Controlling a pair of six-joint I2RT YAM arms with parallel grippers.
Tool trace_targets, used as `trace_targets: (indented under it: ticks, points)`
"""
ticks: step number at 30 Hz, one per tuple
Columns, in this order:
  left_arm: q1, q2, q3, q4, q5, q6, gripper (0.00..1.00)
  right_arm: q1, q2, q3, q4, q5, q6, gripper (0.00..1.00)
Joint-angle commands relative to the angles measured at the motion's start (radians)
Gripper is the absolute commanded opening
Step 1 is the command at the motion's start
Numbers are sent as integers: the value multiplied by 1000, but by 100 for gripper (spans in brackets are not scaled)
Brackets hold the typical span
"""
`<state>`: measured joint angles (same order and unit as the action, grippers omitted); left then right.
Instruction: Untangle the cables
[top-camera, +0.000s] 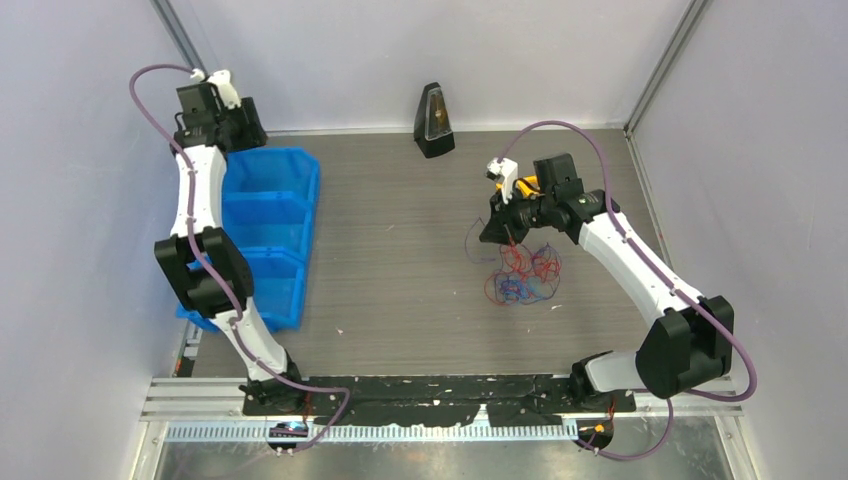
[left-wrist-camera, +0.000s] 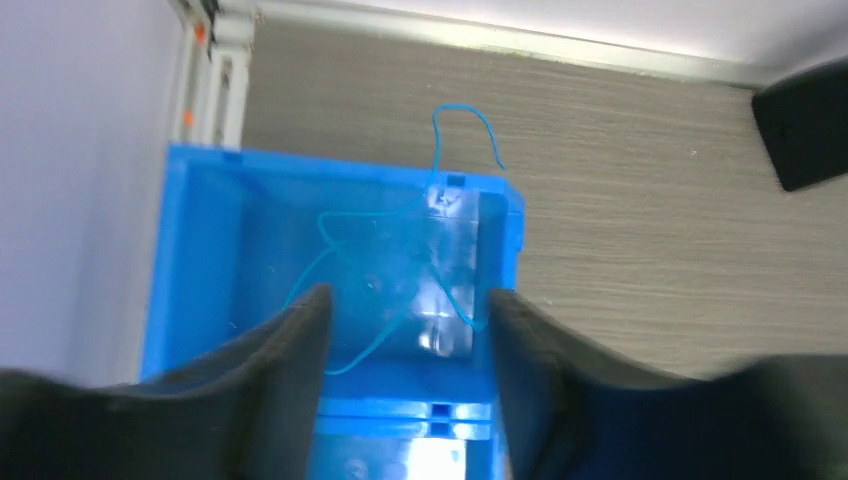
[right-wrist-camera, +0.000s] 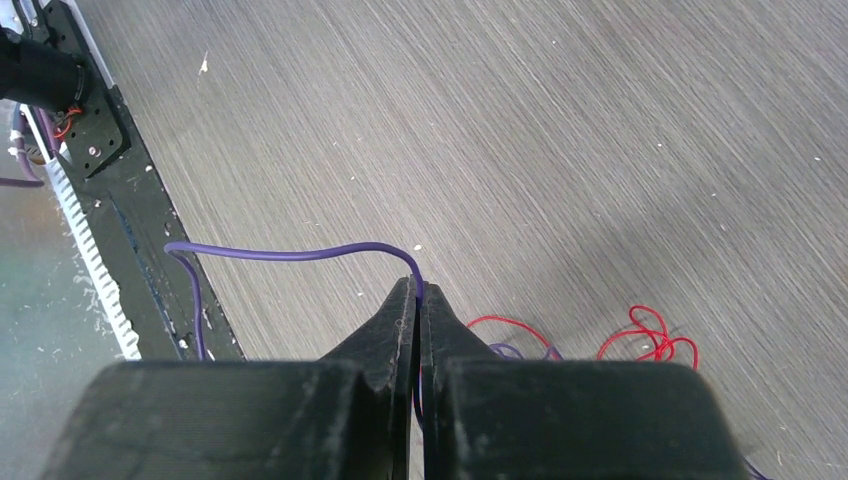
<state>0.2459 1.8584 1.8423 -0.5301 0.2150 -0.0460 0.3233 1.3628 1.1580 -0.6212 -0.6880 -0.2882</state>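
Closest to the lens, the two dark fingers of the right hand (right-wrist-camera: 418, 300) press flat together, and we see a purple cable (right-wrist-camera: 290, 254) pinched between their tips. From that grip the strand arches out to the left above the worktop (right-wrist-camera: 560, 140) and bends down beside the black base plate (right-wrist-camera: 110, 150) at the near edge. Loops of red cable (right-wrist-camera: 650, 335) lie on the wood grain just to the right of the fingers.

From above, we find the tangle (top-camera: 520, 278) of red, blue and purple strands on the right half of the worktop. The right hand hangs over its far side.

The left hand (left-wrist-camera: 405, 305) stands partly open, with a clear gap between its fingers, and we see nothing gripped in it. Below it sits the blue bin (left-wrist-camera: 200, 250). A thin blue cable (left-wrist-camera: 465, 106) lies in the bin's farthest compartment, and one loop of it reaches over the far rim towards the bare worktop. One bend of this strand runs close to the right-side finger, but we cannot tell whether they touch. In the overhead view the bin stands along the left side of the worktop, well apart from the tangle.
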Motion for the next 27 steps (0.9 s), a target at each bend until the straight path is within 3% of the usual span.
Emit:
trace_targets:
  ticks: [1, 6, 8, 14, 16, 17, 19, 23, 27]
  points:
    - [33, -3, 56, -55, 80, -15, 72, -4, -17, 5, 29, -41, 19, 5]
    - [32, -147, -40, -43, 238, 4, 85, 42, 36, 67, 78, -97, 84, 5]
    - [32, -239, -136, 17, 352, -8, 99, 93, 55, 121, 89, -106, 103, 6]
    - [12, -489, -421, 169, 508, -80, 100, 265, 109, 294, 136, -131, 163, 5]
    - [-10, -534, -466, 161, 518, -72, 100, 287, 142, 319, 97, -115, 148, 20]
    - [-22, -556, -487, 154, 523, -60, 100, 282, 152, 324, 46, -94, 136, 46]
    - [-50, -596, -522, 137, 521, -27, 99, 252, 178, 328, -52, -51, 87, 73]
    - [-127, -666, -593, 115, 509, 54, 99, 133, 123, 247, -183, 1, -27, 84]
    - [-231, -685, -653, 87, 526, 146, 100, 3, 50, 115, -211, 160, -129, 87]
